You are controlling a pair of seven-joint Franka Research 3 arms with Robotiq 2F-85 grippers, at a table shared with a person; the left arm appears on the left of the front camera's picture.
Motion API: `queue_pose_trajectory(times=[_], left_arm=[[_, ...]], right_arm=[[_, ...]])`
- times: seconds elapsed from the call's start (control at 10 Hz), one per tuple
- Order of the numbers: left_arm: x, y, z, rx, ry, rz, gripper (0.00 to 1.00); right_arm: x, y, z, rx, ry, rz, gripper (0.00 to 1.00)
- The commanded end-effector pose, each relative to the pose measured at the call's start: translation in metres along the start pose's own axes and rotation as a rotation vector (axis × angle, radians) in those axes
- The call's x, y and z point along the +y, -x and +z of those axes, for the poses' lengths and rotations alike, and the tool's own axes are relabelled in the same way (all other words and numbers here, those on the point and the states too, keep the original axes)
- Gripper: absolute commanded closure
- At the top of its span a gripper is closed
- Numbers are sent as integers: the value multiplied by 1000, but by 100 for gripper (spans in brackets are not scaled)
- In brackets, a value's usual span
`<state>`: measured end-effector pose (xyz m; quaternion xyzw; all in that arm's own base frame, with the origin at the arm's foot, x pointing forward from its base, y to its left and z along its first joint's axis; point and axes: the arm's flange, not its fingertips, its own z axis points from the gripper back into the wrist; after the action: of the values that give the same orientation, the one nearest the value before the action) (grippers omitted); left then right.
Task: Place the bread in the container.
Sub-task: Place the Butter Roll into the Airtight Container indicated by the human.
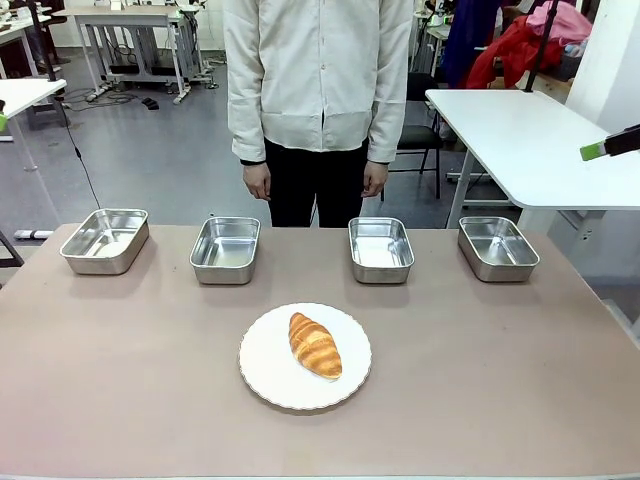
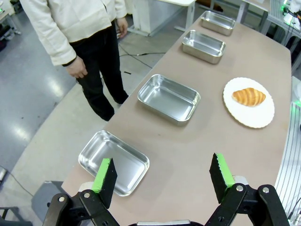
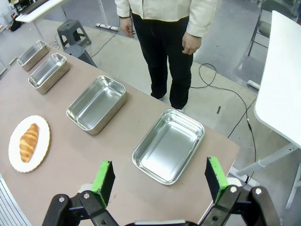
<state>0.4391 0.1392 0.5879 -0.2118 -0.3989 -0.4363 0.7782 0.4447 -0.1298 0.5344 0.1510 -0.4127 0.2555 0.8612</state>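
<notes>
The bread, a golden-brown croissant (image 1: 315, 345), lies on a round white plate (image 1: 268, 372) at the table's near middle. Four identical steel pans stand in a row behind it: far left (image 1: 104, 240), mid-left (image 1: 225, 249), mid-right (image 1: 381, 249), far right (image 1: 497, 247). All are empty. My left gripper (image 2: 163, 175) hangs open high above the left end, over the far-left pan (image 2: 114, 155), with the croissant (image 2: 249, 96) far off. My right gripper (image 3: 160, 179) is open above the far-right pan (image 3: 169, 146), and the croissant (image 3: 28, 141) lies well to its side.
A person (image 1: 320, 90) stands at the far side, both hands hanging down, away from the table. A white side table (image 1: 530, 140) stands at the back right. One green-padded fingertip (image 1: 592, 152) of my right gripper juts in above it at the right edge.
</notes>
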Motion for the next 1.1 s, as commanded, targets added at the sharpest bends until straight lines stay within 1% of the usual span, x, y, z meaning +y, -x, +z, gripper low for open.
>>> queue_pose_trajectory(times=[0.0, 1.0], left_arm=[[0, -2, 1, -4, 1, -4, 0], [0, -2, 1, -4, 1, -4, 0]], right_arm=[[-1, 0, -1, -17, -7, -2, 0], [-1, 0, -1, -17, -7, -2, 0]])
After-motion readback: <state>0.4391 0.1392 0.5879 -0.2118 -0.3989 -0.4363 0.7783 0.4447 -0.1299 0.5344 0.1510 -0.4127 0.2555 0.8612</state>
